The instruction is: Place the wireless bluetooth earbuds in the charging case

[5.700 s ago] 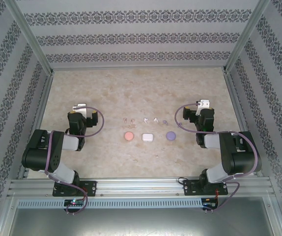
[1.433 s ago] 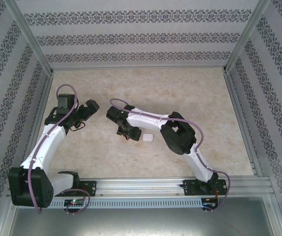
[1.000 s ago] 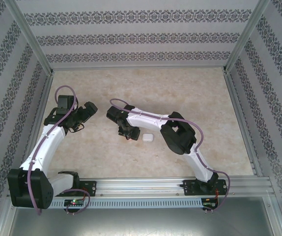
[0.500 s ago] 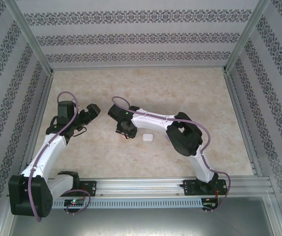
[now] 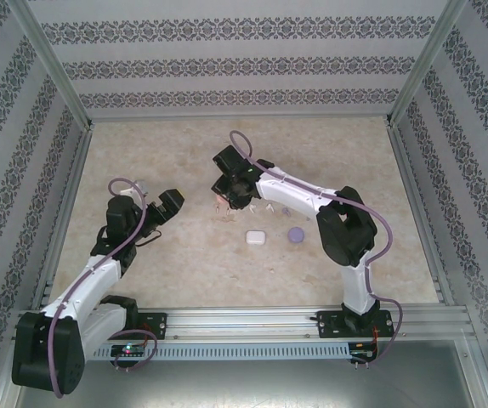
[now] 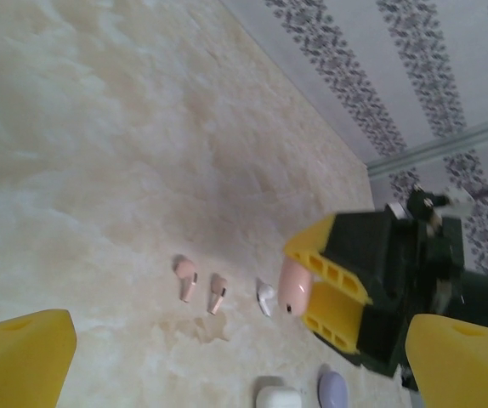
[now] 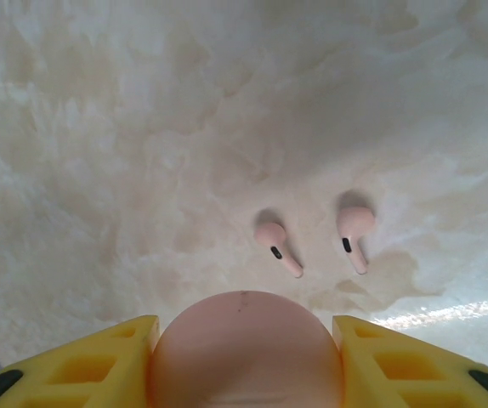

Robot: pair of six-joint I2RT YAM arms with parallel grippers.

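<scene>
Clamping a round pink plastic charging case above two pinkish stemmed earbuds lying loose on the beige marbled table, the right pincer has apparently seated none yet, while the left pincer gapes apart.

Pink case aloft; pinkish earbuds flat

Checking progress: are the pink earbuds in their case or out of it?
Out. Both pink earbuds lie on the table, while the right end effector holds the pink case nearby.
</scene>
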